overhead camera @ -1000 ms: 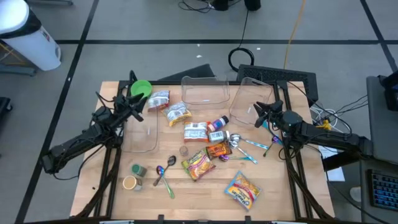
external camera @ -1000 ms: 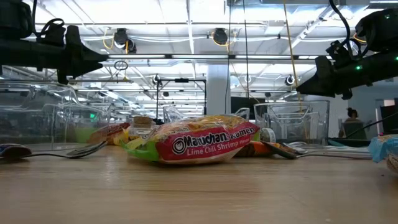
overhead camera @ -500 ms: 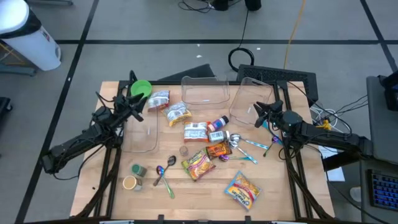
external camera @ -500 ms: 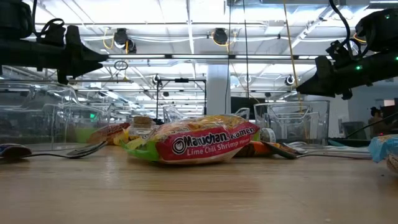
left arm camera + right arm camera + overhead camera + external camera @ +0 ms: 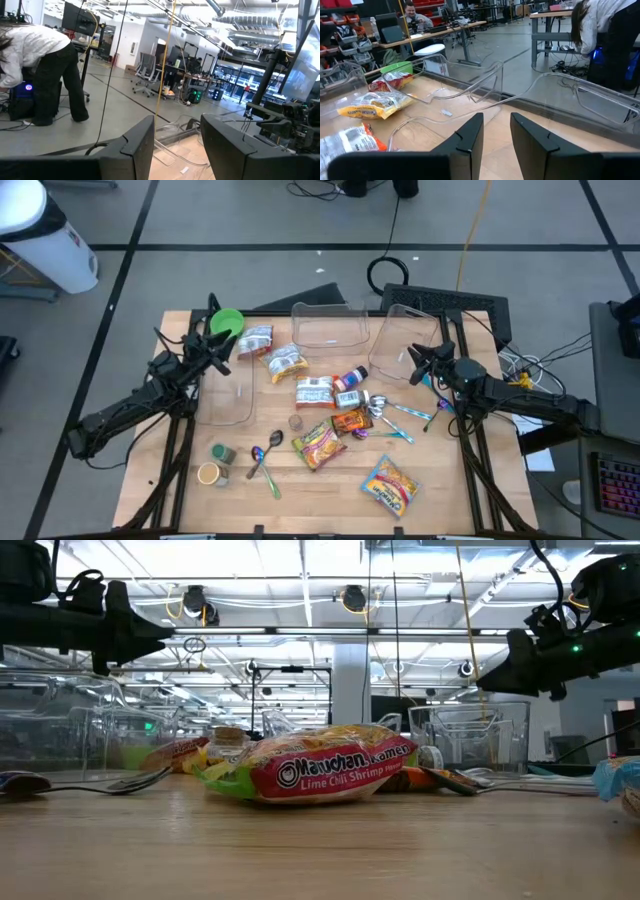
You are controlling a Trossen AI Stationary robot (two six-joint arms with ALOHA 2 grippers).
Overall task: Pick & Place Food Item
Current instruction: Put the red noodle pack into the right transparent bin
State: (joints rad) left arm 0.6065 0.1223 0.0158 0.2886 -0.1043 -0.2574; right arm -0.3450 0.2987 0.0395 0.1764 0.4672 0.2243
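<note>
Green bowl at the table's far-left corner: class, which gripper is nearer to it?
Left. The left gripper hovers right beside the green bowl; the right gripper is across the table.

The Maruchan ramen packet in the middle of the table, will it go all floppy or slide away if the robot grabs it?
The Maruchan ramen packet looks puffy and crinkly, so its wrapper would probably dent under the fingers, while the noodle block inside likely keeps it fairly stiff. Its shiny film may be a bit slippery. It lies flat on the wooden table, so a push would probably slide it, not roll it.
</note>
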